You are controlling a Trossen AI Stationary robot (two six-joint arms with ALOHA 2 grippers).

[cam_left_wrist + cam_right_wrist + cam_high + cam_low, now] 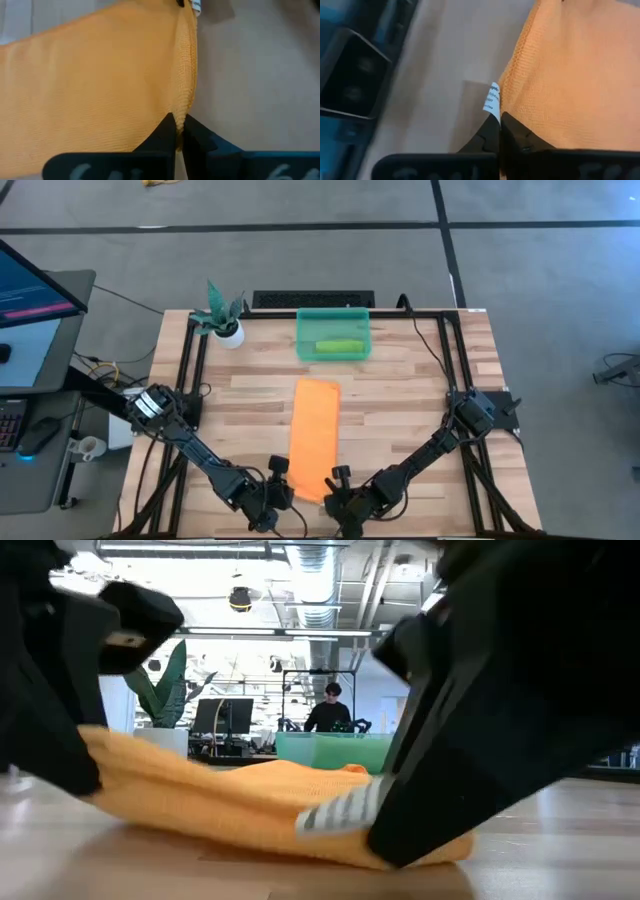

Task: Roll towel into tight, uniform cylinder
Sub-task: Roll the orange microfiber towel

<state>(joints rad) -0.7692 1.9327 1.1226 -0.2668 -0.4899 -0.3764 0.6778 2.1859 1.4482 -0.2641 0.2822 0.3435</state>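
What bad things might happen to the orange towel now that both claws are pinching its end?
1. The left gripper and right gripper each pinch only the very edge of the orange towel, so a corner might slip free.
2. If one arm rolls ahead of the other, the roll may come out crooked.
3. The white tag sits by the right gripper and might get caught in the roll.

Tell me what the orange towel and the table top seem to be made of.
Orange towel: probably microfibre or cotton cloth, matte; a fine woven rib and a stitched hem show. Table top: looks like pale wood planks joined in strips, smooth finish, with visible grain.
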